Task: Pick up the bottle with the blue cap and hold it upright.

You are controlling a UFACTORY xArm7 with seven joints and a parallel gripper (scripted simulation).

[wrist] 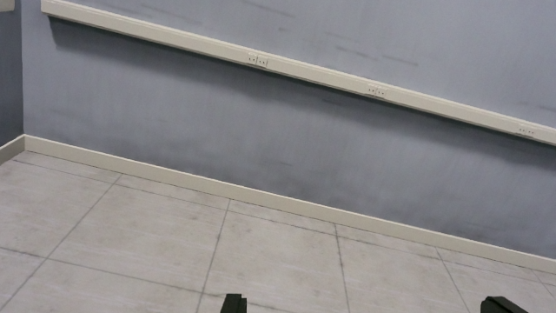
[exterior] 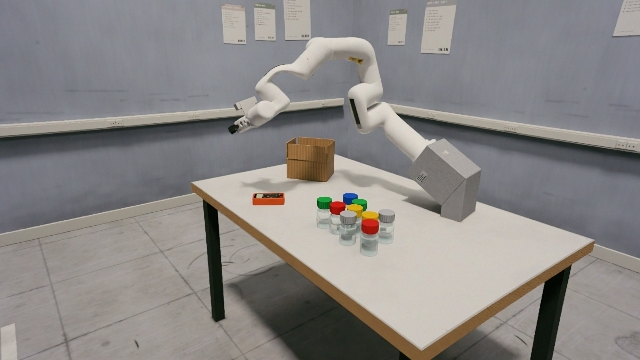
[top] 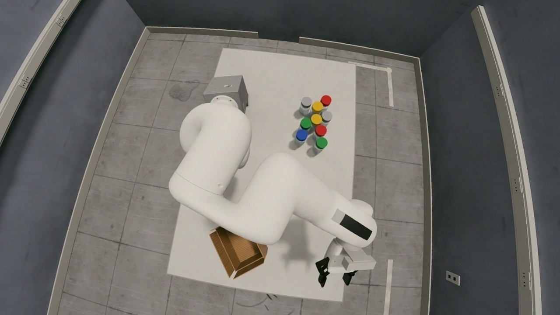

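The bottle with the blue cap (top: 301,135) stands upright on the white table at the near-left corner of a tight cluster of several clear bottles; in the exterior view it is at the back of the cluster (exterior: 349,197), mostly hidden behind the others. My gripper (top: 335,275) is open and empty, high in the air above the far end of the table, well away from the bottles. It also shows in the exterior view (exterior: 234,128). In the wrist view only the two fingertips show, wide apart, facing the floor and wall.
Around the blue-capped bottle stand bottles with green (top: 306,123), red (top: 320,131), green (top: 320,143), yellow (top: 316,119) and grey (top: 326,116) caps, all upright. A cardboard box (exterior: 311,158) and an orange flat device (exterior: 268,198) sit on the table. The arm's grey base (exterior: 445,179) is nearby.
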